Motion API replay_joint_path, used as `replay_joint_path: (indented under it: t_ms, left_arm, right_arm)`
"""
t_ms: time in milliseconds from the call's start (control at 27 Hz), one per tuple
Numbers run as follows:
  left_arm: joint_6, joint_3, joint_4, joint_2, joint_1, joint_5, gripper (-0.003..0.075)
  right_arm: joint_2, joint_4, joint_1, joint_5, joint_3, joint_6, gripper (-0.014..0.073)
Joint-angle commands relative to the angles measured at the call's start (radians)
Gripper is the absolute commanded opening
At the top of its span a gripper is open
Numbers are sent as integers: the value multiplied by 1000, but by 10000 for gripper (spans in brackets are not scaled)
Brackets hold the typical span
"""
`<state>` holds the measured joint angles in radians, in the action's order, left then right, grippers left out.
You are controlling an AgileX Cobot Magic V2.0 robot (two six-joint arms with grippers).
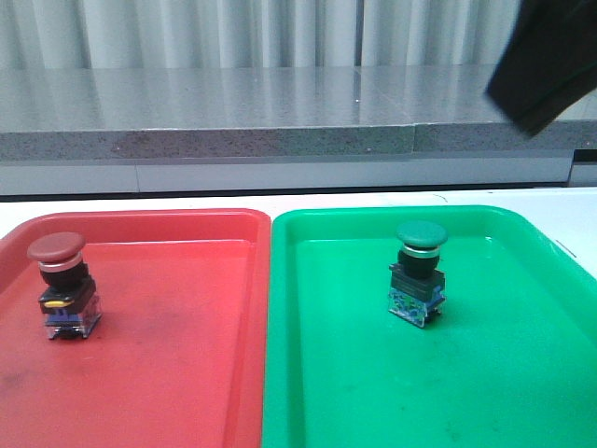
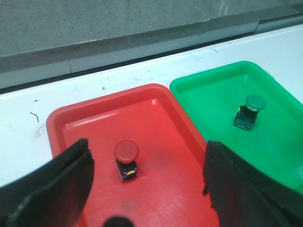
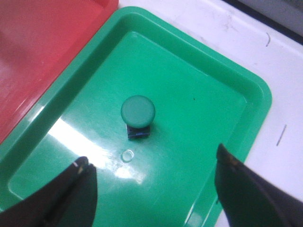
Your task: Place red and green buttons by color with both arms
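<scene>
1. Side by side on a white table point(image 1: 560, 201), a red tray point(image 1: 168, 373) sits to the left and a green tray point(image 1: 485, 373) to the right, their long edges touching.
2. Standing upright in the red tray, near its left side, is the red button point(image 1: 58, 280): a dark red domed cap over a black body and a clear bluish base.
3. Standing upright in the green tray, toward the middle of its far half, is the green button point(image 1: 420, 271), with a green cap, black body and clear bluish base.
4. Seen from the left wrist camera, the left gripper point(image 2: 147, 189) hangs above the near part of the red tray with its two black fingers point(image 2: 57, 189) spread wide and holding nothing; the red button shows between them, clear of both.
5. Seen from the right wrist camera, the right gripper point(image 3: 151, 189) hangs above the green tray, fingers point(image 3: 251, 194) spread wide and empty, the green button beyond them and untouched.
6. At the upper right corner of the front view, a dark part of an arm point(image 1: 546, 61) is raised well above the table.
7. Behind the table runs a grey speckled ledge point(image 1: 233, 117), with pale curtains point(image 1: 233, 33) beyond it.
</scene>
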<state>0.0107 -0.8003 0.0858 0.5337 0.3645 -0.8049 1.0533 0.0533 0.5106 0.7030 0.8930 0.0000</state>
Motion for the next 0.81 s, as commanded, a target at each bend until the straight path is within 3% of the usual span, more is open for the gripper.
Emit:
replay_joint_path:
  t_ms: [0, 444, 778]
  left_arm:
    - [-2, -26, 7, 4, 8, 67, 481]
    - [-2, -26, 7, 4, 8, 67, 481]
    - [-2, -26, 7, 4, 8, 72, 481]
  right_arm:
    - [-107, -1, 2, 22, 21, 41, 542]
    - [-382, -1, 2, 181, 19, 62, 542]
    - [-417, -1, 2, 189, 19, 59, 541]
